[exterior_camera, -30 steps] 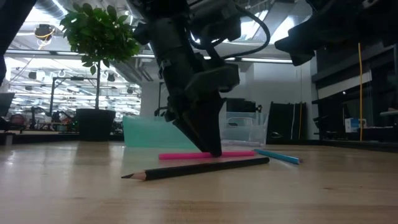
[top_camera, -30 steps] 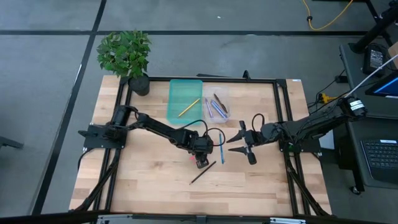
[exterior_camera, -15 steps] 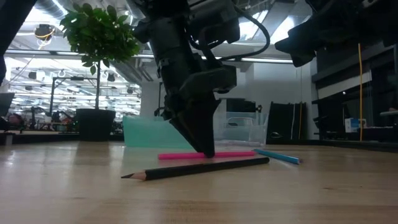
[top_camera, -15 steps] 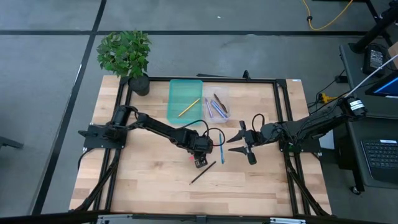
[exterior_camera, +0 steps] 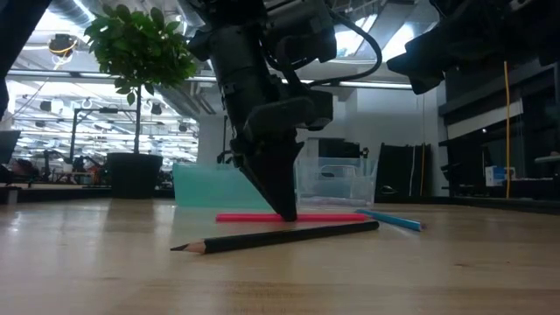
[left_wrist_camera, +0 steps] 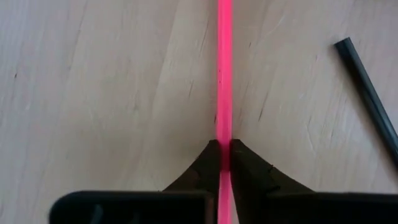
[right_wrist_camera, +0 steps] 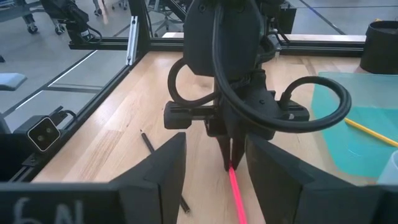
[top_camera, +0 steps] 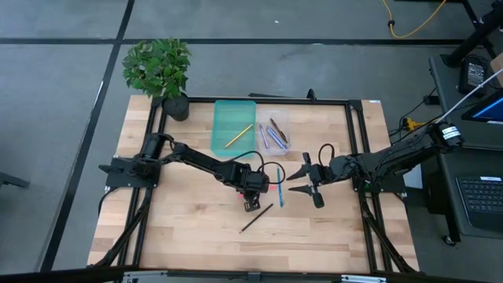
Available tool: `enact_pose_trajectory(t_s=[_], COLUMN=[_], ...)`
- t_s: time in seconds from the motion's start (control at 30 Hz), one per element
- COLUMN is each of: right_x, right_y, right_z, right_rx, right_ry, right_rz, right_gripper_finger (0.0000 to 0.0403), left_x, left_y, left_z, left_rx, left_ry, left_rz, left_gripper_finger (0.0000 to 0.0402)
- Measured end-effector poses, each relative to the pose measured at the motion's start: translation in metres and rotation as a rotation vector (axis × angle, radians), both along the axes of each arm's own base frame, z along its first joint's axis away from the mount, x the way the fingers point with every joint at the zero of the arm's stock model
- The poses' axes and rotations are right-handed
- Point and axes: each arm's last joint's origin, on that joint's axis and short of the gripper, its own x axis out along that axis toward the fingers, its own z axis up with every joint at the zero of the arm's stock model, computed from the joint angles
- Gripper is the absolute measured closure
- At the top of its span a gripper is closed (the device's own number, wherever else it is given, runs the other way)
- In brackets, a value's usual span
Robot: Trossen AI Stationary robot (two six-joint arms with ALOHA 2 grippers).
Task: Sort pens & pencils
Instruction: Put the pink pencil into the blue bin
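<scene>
At the high view's centre, the left claw (left_wrist_camera: 224, 149) is pinching the pink pencil (left_wrist_camera: 224, 68) lying on the tabletop (left_wrist_camera: 112, 93), its long axis running straight out between the fingers. The right claw (top_camera: 302, 179) is waiting just right, spread wide.

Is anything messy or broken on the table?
Nothing looks broken. A black pencil and a blue pen lie loose on the wood instead of in the trays. The left gripper is shut on a pink pen lying there too.
</scene>
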Motion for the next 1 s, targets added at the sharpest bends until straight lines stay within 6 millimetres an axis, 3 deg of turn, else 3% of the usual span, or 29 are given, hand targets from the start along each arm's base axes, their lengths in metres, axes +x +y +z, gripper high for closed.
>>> enact_pose_trajectory(t_s=[0.6,1.0], right_x=[-0.001,-0.006], right_y=[0.000,0.012], right_z=[-0.005,-0.006], right_rx=[0.027,-0.009], right_ry=[0.058,0.056], right_rz=[-0.011,-0.005], right_gripper_finger=[0.0236,0.0236], left_x=[-0.002,-0.032], left_y=[0.000,-0.007], left_z=[0.006,0.047], left_rx=[0.048,0.252], left_ry=[-0.005,0.061], left_rz=[-0.086,-0.073], left_gripper_finger=[0.0399,0.0398])
